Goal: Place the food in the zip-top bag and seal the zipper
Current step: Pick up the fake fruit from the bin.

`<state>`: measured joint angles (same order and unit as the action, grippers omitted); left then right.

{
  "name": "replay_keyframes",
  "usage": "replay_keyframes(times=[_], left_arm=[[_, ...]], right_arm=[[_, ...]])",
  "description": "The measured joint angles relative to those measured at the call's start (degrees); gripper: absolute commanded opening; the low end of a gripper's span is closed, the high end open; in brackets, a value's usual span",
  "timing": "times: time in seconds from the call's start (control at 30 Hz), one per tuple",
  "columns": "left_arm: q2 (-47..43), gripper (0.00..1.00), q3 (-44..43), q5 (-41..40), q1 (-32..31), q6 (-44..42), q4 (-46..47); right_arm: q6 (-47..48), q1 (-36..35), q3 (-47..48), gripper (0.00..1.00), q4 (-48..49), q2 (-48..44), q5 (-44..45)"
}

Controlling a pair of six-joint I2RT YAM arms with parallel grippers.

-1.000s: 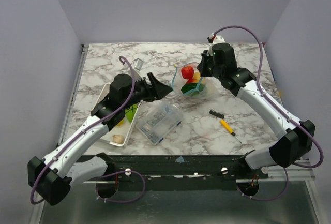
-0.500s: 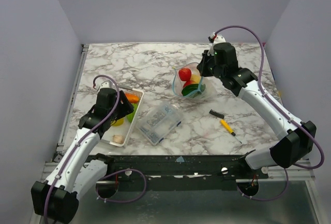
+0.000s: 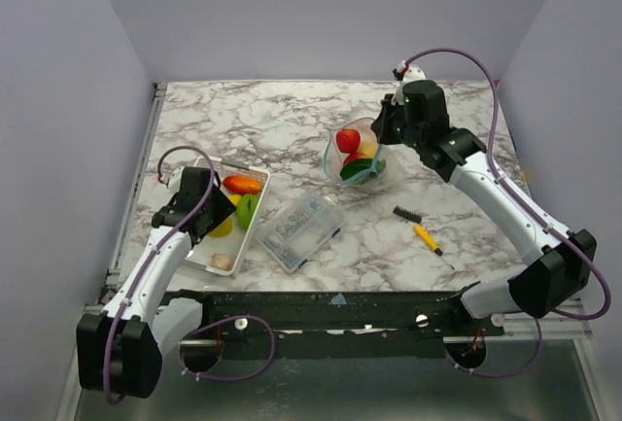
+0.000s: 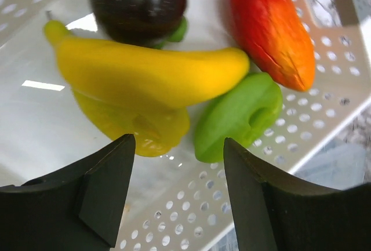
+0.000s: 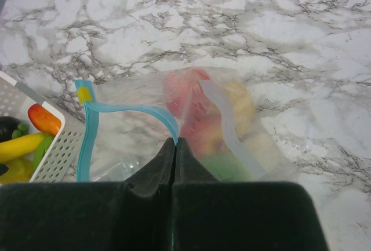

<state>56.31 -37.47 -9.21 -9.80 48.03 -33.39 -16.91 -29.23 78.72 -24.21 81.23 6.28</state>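
Looking down on a white counter (image 3: 292, 120) veined grey like marble, closed in by plain lavender-grey walls (image 3: 321, 13) at the back and both sides.

Left side: white perforated tray (image 4: 324, 65) near the counter's left edge. In it lie a banana (image 4: 151, 74), an orange-red piece (image 4: 269, 31), a green piece (image 4: 237, 115), a dark rounded piece (image 4: 139, 2) and a yellow piece (image 4: 139, 123) under the banana. My left tool (image 4: 177, 146) hangs just above these. Its jaws stand well apart, nothing between them, nothing touched.

Centre: clear rigid box (image 3: 299, 229) beside the tray. Small yellow-handled screwdriver and a black brush to its right, apart from everything else.

Right side, farther back: zip-top bag (image 5: 133, 117) sits on the counter with its mouth gaping. A red apple (image 3: 348, 139), a yellow fruit (image 3: 367, 149) and something green (image 3: 358, 168) show through the plastic. My right tool (image 5: 175, 142) has its jaws pressed together on the bag's mouth edge, pinching it where the light blue zipper (image 5: 127, 109) runs in. The zipper is unsealed, one strip curving away from the other.
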Motion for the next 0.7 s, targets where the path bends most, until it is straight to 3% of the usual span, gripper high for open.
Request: replay_keyframes(times=[0.27, 0.37, 0.5, 0.7], left_arm=[[0.8, 0.78, 3.1, -0.9, 7.0, 10.8, -1.8], [1.4, 0.78, 5.7, 0.5, 8.7, 13.8, -0.7], [2.0, 0.7, 8.2, 2.5, 9.5, 17.4, 2.2], [3.1, 0.45, 10.4, 4.1, 11.0, 20.6, 9.4]], right_arm=[[0.0, 0.0, 0.0, 0.0, -0.3, -0.3, 0.0], [0.0, 0.0, 0.0, 0.0, -0.3, -0.3, 0.0], [0.0, 0.0, 0.0, 0.0, -0.3, -0.3, -0.1], [-0.1, 0.0, 0.0, 0.0, -0.4, -0.3, -0.4]])
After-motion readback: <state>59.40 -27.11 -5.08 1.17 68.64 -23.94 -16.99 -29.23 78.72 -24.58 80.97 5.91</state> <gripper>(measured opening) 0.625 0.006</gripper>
